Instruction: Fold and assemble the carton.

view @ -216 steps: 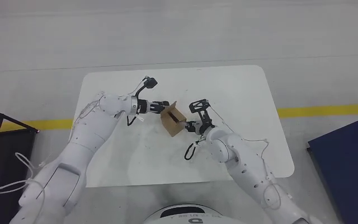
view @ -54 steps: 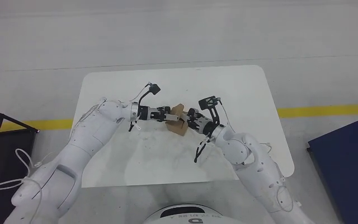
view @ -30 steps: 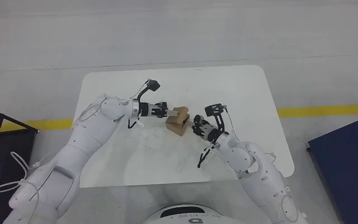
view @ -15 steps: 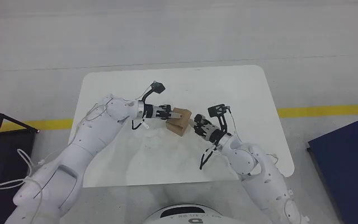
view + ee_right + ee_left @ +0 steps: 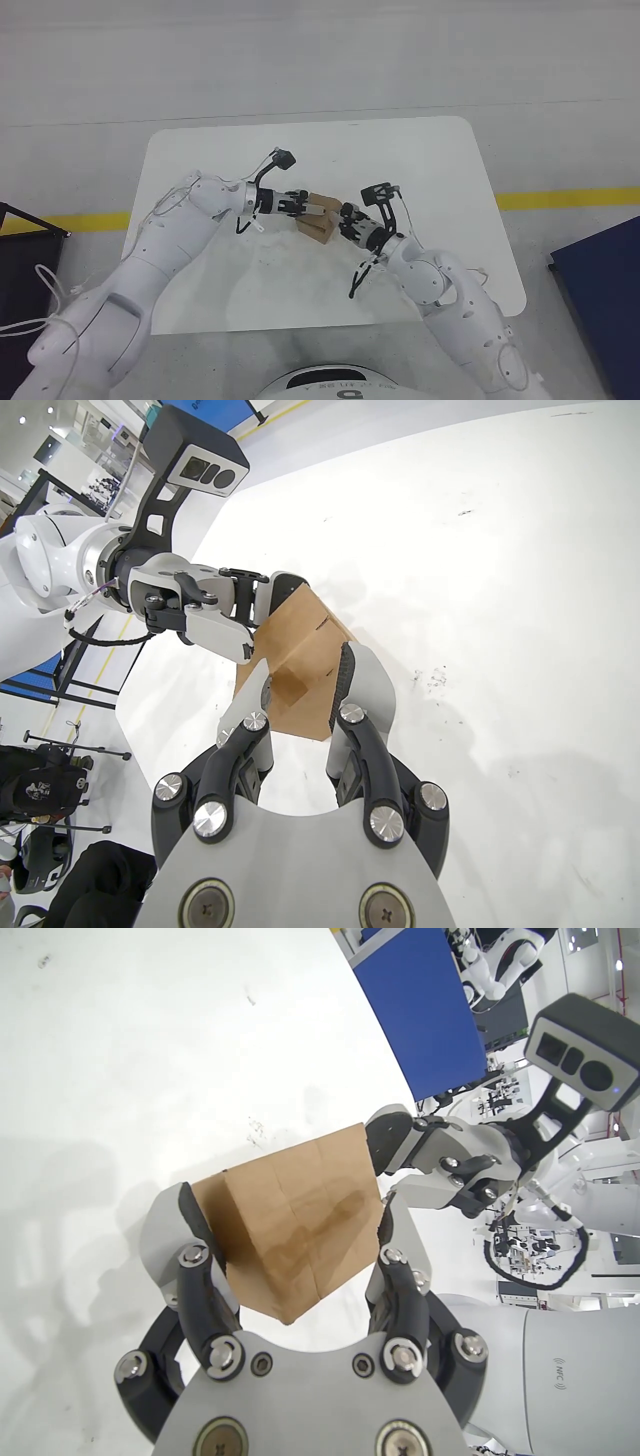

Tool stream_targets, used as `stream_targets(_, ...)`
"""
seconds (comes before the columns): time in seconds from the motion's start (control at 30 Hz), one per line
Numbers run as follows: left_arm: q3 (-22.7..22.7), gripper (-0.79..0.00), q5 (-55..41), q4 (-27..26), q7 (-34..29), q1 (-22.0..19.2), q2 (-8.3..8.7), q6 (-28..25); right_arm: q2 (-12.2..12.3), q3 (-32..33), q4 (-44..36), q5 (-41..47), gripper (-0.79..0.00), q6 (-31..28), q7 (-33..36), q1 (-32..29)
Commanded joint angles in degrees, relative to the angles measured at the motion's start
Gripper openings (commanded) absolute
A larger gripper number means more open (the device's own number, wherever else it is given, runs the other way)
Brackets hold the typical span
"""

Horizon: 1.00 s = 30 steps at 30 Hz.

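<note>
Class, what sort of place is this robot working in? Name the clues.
Probably a robotics lab or test hall: another white robot stands near a blue partition, and a yellow line marks the floor beside the white table.

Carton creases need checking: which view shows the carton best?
The left wrist view: the carton lies close and central, creases and a dark shadow plain. The right wrist view has a finger across its near corner; the top view gives its upper face from afar.
</note>
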Motion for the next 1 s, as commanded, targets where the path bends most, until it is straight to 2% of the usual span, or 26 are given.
stream_targets(0.0,0.0,-0.049,-0.4,0.4,-0.3,-0.1,-0.12,-0.3,0.0,-0.1,0.2,0.0,-0.474,0.0,0.0,0.2)
stream_targets(0.1,0.0,-0.049,-0.7,1.0,-0.2,-0.2,-0.25,-0.7,0.0,0.2,0.3,0.5,-0.468,-0.2,-0.6,0.1)
stream_targets(0.33,-0.1,-0.025,-0.3,1.5,-0.1,-0.3,-0.47,-0.9,0.5,2.2,-1.0,3.3,-0.477,-4.8,-2.6,-2.1)
stream_targets(0.7,-0.4,-0.015,-0.3,1.5,-0.2,-0.1,-0.65,-1.3,0.4,1.0,-0.9,2.2,-0.52,-4.7,-3.1,-1.6)
stream_targets(0.8,-0.5,-0.009,-0.4,1.6,-0.4,0.0,-0.65,-1.4,0.4,1.0,-1.0,2.1,-0.56,-5.0,-3.8,-1.7)
stream_targets(0.97,-0.9,-0.003,-0.8,1.7,-0.5,0.2,-0.6,-1.9,0.5,1.2,-1.1,2.2,-0.566,-5.6,-4.2,-2.0)
